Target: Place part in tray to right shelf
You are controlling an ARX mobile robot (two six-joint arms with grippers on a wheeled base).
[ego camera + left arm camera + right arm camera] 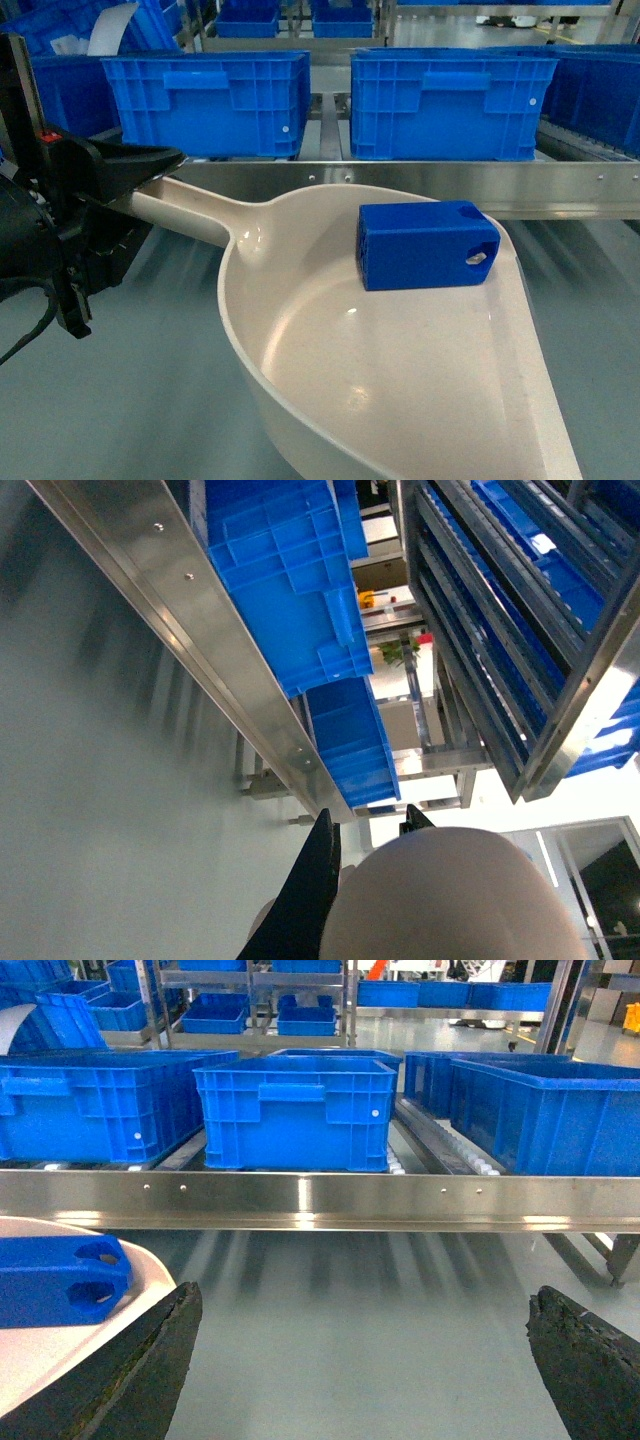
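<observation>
Head view: my left claw point(150, 185) pinches the tray point(400, 400) handle; the part point(425, 245) lies inside, near the shelf point(560, 188) rail — tray's near edge cut off. Right claw point(365, 1360) spread, floor between.

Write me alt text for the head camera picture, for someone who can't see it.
A small blue part lies in a large cream tray, a scoop whose long handle is gripped at the left by the black left gripper. Behind the scoop runs the steel front rail of the shelf, with big blue crates standing on it.
</observation>
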